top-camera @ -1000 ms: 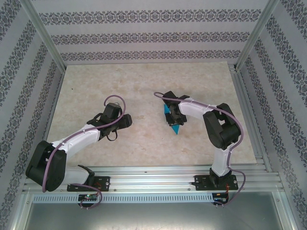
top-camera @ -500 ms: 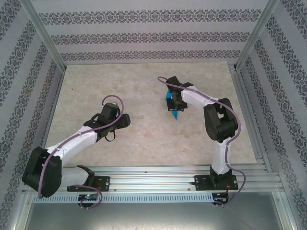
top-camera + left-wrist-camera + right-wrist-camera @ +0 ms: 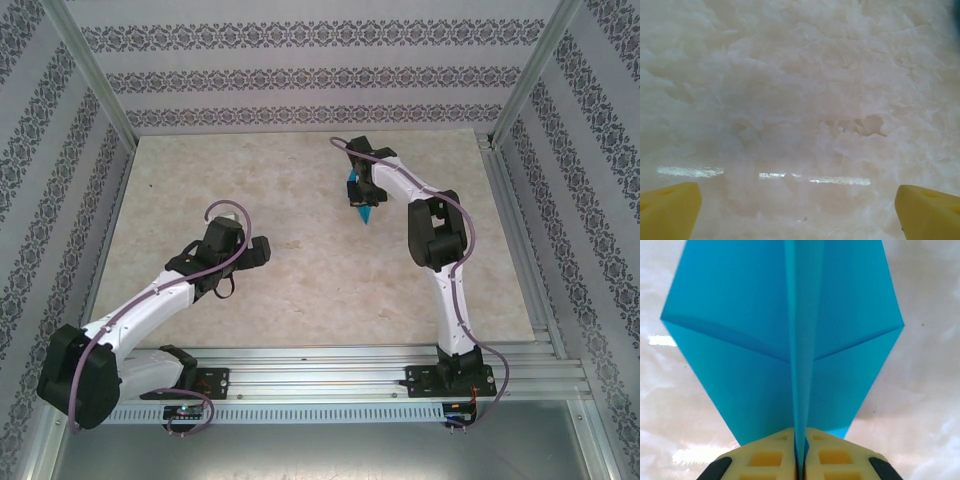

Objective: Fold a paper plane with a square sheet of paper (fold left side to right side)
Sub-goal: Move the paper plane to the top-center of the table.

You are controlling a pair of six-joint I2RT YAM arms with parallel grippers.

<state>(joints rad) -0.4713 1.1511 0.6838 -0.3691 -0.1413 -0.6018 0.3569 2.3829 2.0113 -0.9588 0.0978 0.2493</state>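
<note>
Shows the right gripper (image 3: 800, 452) pinching the paper plane (image 3: 765, 340) by its centre crease, long axis running straight ahead of the fingertips, while the left gripper (image 3: 800, 205) hangs spread wide, empty, well apart.

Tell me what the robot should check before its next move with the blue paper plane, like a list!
1. Right gripper shut on the paper plane at its centre fold: ok.
2. Plane spread out on both sides of that fold: ok.
3. Left gripper open, holding nothing: ok.
4. Left gripper well apart from the plane: ok.
5. Plane lifted off the table: cannot tell.
</note>
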